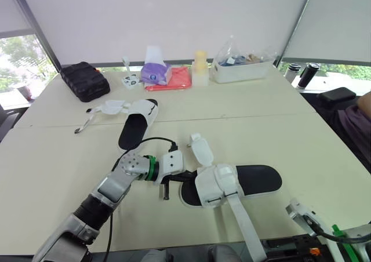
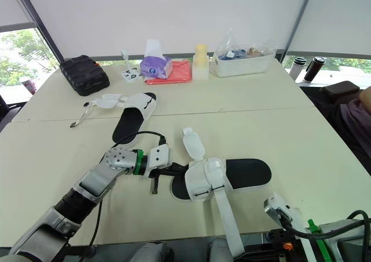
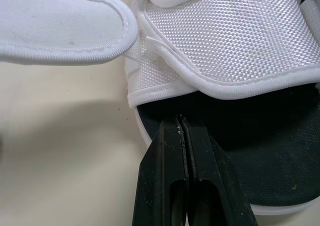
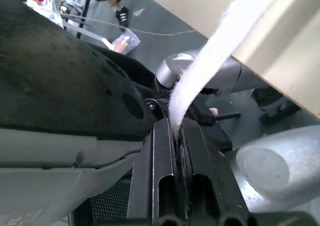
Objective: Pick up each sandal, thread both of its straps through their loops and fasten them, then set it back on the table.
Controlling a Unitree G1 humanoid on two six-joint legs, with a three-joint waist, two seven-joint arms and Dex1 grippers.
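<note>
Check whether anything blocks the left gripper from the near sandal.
Nothing visible does. The left gripper has its shut fingertips right at the sole rim of the near sandal, beside the white upper, with no object between them. The right gripper pinches that sandal's long strap.

The two head views look forward and down from above the near edge of the surface (image 1: 301,134), set side by side (the right eye shifts everything slightly leftward), and they share nearly the whole scene, from the near sandal (image 1: 232,184) to the far edge. The left wrist view sits very close, looking along the left pincer (image 3: 181,123) straight at one end of that sandal, a patch both head views also cover. The right wrist view looks along the right pincer (image 4: 176,131) from above the surface's height, along the pulled strap (image 4: 210,61).
</note>
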